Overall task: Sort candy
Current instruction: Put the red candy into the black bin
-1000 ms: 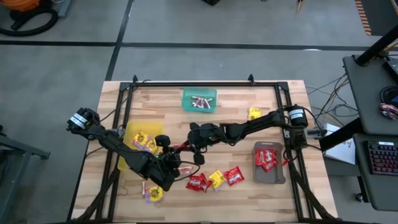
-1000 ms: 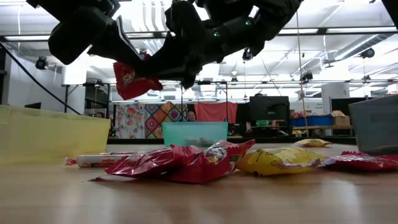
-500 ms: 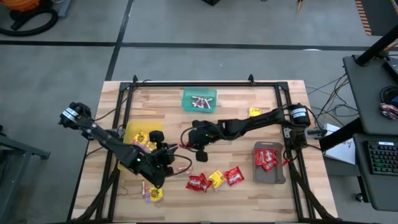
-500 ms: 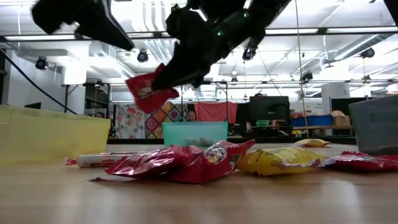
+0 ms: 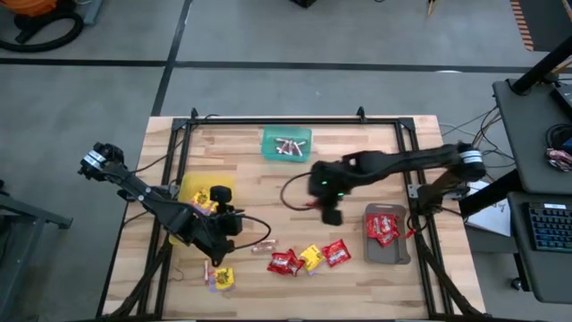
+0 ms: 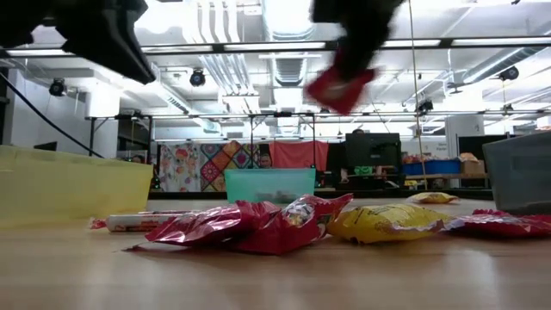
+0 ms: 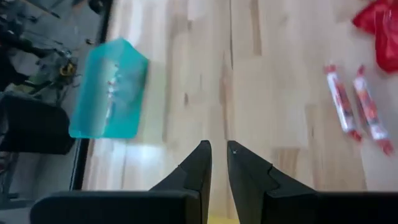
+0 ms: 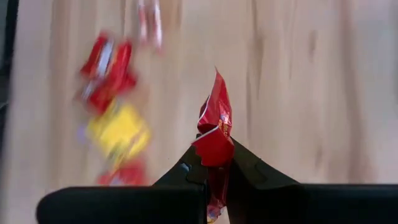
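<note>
A red packet (image 8: 214, 127) hangs pinched in my right gripper (image 8: 211, 163) fingers above the desk (image 5: 357, 241) near the grey tray (image 5: 389, 250), presumably bound for the reds there, while my left gripper (image 7: 217, 157) waits almost closed, empty.

Robotics lab, ceiling ducts (image 6: 284, 21), strip lights, keyboard desk (image 5: 536, 134)

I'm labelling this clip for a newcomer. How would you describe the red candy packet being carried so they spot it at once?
Start at the grey tray on the table's right side; just beside it, toward the table's middle, hangs the right hand. Its fingers are shut on a red packet, held in the air. The other red packets lie flat on the wood.
</note>
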Action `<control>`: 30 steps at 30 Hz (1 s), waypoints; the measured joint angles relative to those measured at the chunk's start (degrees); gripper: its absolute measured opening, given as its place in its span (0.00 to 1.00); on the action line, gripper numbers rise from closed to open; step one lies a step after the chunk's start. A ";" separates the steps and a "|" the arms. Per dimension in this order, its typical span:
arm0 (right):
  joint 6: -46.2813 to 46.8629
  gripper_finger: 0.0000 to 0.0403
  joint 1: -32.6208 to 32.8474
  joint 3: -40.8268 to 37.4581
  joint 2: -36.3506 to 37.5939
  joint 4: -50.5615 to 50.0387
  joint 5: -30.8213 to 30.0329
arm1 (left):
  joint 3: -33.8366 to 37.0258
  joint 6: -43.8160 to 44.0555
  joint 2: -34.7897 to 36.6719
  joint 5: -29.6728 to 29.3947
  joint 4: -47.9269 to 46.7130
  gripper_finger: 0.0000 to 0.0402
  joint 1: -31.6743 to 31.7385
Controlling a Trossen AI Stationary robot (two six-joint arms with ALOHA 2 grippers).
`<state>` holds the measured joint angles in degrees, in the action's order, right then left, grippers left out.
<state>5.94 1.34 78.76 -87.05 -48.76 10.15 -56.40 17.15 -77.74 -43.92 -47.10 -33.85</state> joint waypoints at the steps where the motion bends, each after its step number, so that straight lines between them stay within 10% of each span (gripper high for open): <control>1: 2.63 0.04 0.00 0.00 1.41 -4.11 1.30 | 0.00 0.32 0.01 1.11 -0.76 0.09 0.04; 14: 26.10 0.04 6.82 -6.70 14.64 -37.08 9.67 | -0.02 0.93 0.26 7.55 9.38 0.09 0.02; 30: 27.47 0.05 15.61 -27.90 15.82 -18.76 14.37 | -0.02 -7.05 0.51 11.71 20.65 0.09 0.20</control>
<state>33.41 16.95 50.86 -71.23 -67.51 24.51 -56.42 10.10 -77.23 -32.21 -26.45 -33.64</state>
